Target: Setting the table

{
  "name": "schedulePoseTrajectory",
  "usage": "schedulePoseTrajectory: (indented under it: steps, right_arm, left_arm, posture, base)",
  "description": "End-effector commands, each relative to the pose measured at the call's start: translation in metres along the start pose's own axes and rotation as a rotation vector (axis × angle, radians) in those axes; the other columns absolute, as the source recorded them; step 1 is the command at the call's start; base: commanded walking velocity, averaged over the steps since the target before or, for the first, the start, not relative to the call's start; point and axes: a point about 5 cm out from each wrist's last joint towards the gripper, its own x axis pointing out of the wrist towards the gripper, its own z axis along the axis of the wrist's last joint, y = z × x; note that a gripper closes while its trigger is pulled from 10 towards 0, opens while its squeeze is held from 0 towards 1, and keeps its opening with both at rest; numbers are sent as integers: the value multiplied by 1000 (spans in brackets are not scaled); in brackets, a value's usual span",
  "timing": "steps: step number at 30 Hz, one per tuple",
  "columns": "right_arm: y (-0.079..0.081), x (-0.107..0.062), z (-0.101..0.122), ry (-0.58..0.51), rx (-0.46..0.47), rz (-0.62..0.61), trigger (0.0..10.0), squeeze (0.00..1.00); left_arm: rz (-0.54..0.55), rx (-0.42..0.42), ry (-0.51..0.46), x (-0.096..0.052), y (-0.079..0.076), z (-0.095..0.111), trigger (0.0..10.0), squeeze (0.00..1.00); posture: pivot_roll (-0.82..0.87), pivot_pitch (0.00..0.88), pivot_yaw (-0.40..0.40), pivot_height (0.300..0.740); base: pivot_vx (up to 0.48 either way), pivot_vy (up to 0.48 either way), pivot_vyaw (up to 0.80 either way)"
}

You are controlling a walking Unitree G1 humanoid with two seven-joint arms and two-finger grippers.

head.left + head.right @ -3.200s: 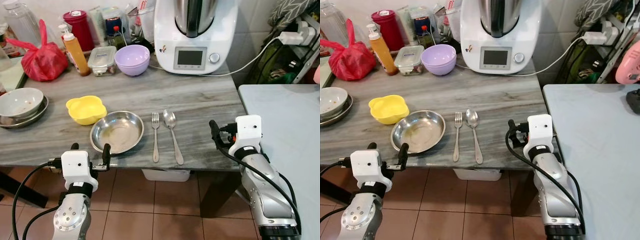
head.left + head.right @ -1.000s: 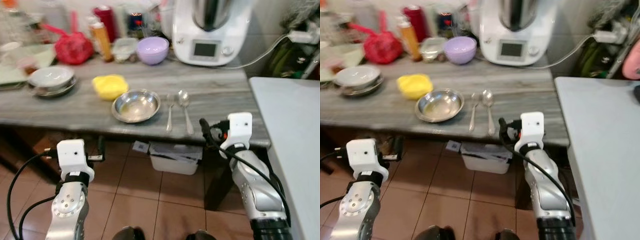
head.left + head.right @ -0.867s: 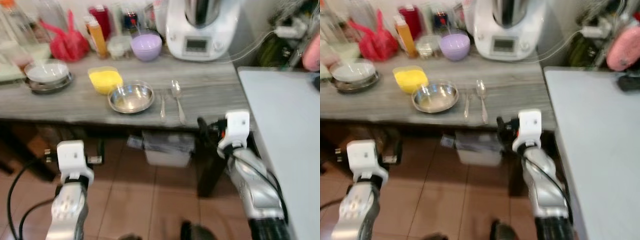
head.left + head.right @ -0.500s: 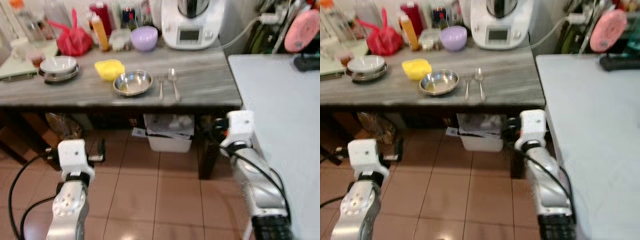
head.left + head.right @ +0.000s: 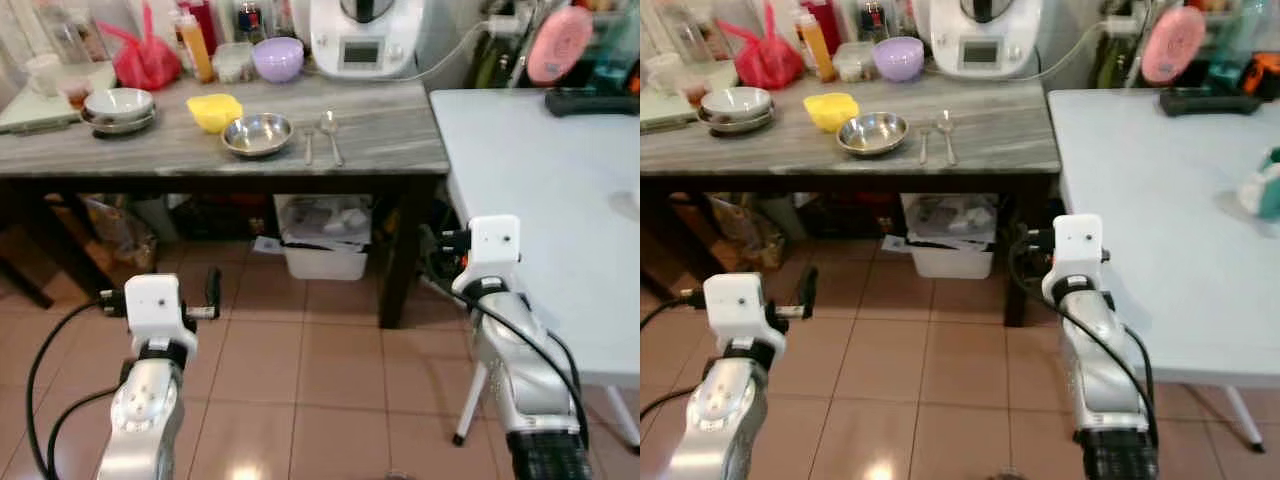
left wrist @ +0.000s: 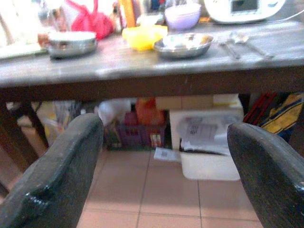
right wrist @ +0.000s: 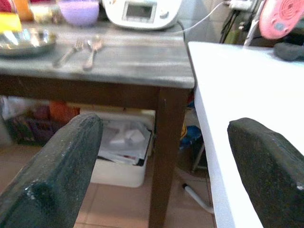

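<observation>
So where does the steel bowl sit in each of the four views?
Left eye view: steel bowl on the grey table, between yellow bowl and fork.
Right eye view: same spot.
Left wrist view: at the table's near edge.
Right wrist view: cut off at the picture's edge.
Shared landmark: the white kitchen machine behind it.

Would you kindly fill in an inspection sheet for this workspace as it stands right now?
Surface: grey wooden table; white table at its right.
Job's things: steel bowl, fork and spoon side by side, yellow bowl.
Clutter: purple bowl, red bag, stacked dishes, white kitchen machine.
Grippers: left claw and right claw open, empty, short of the table.
Cables: white cord from machine.
Surroundings: tiled floor, white bin underneath.
</observation>
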Motion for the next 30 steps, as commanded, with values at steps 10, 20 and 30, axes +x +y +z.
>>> schedulePoseTrajectory:
  steps: [10,20,30]
  right_arm:
    - [2,2,5,-23,-10,3,10000,0]
    - [1,1,3,-13,-9,-1,10000,0]
    - [0,1,4,-19,-17,-5,10000,0]
  left_arm:
    - [-42,-2,-33,3,-8,6,10000,0]
    - [-62,-17,-31,1,-11,5,10000,0]
    - [-85,-17,-26,1,-13,4,10000,0]
  posture:
    - [-103,74,68,740]
    - [-106,76,70,740]
    - [-109,78,69,740]
  base:
    - [0,0,0]
    - [0,-302,-184]
    - [0,-442,-224]
